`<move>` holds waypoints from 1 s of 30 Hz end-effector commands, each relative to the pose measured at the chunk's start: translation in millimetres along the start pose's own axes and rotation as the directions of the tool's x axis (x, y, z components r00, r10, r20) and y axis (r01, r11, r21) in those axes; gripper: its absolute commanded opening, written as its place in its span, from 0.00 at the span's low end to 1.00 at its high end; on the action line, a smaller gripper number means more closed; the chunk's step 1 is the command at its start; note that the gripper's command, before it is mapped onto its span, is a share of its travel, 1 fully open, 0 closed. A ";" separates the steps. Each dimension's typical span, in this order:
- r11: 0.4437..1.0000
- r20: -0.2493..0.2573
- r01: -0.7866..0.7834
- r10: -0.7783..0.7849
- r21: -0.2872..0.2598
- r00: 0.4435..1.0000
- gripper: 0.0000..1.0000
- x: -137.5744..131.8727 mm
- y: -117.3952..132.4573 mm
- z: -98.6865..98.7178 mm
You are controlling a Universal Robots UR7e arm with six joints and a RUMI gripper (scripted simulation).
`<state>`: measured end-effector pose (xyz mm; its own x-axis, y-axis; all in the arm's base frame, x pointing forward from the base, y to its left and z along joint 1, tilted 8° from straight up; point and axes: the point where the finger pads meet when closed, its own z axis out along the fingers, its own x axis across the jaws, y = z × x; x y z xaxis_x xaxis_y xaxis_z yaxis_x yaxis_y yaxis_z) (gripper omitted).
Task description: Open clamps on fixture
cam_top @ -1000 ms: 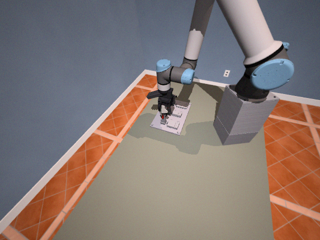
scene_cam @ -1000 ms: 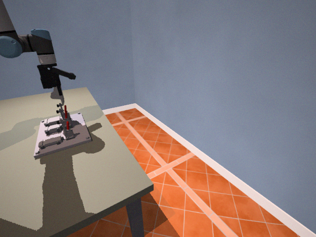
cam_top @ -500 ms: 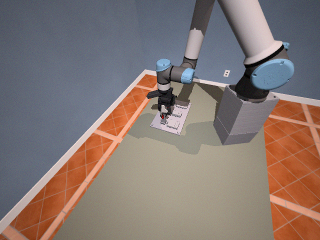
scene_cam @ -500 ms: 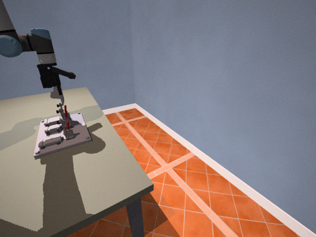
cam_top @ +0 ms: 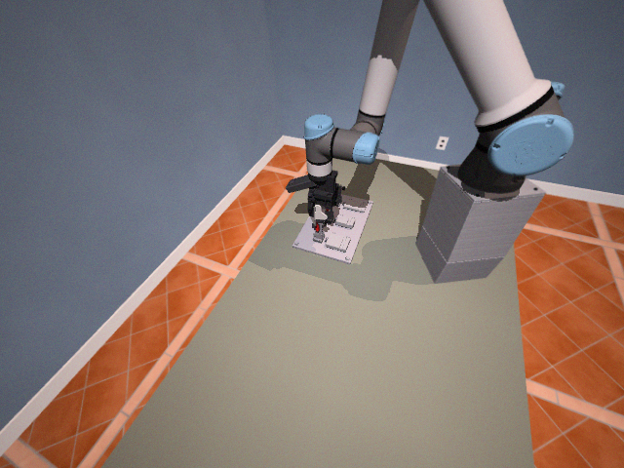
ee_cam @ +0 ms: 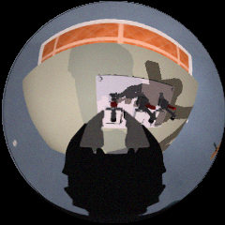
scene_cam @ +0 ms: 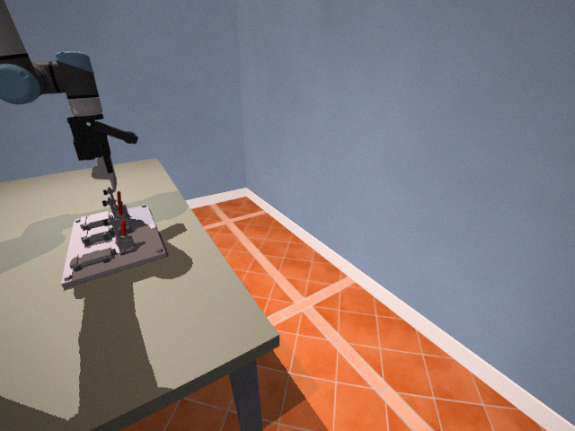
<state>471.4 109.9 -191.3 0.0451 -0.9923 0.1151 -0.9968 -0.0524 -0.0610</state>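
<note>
Plain room, tiled floor [cam_top: 201,312] [scene_cam: 362,343] [ee_cam: 89,36], table [cam_top: 352,363] [scene_cam: 185,324] [ee_cam: 52,103]

Top and exterior views, compared with both earlier looks: no clear change. Any shift of the hand [cam_top: 318,221] [scene_cam: 112,185] [ee_cam: 114,136] over the fixture [cam_top: 308,245] [scene_cam: 151,239] [ee_cam: 107,84] is too small to tell. Same for the red clamp handles [cam_top: 317,228] [scene_cam: 122,227] [ee_cam: 113,104]: no swing made out. Wrist view: change cannot be judged, lacking an earlier picture.
</note>
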 end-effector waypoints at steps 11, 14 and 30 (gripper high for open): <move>1.000 0.000 0.000 0.000 0.001 1.000 0.28 0.0 -0.5 -1.4; 1.000 0.000 0.000 0.000 0.001 1.000 0.28 0.0 -0.5 -2.0; 1.000 0.000 0.000 0.000 0.001 1.000 0.28 0.0 -0.5 -32.5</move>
<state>469.6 113.0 -164.2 0.0452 -0.9923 0.1151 -0.9967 -0.0525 -0.0617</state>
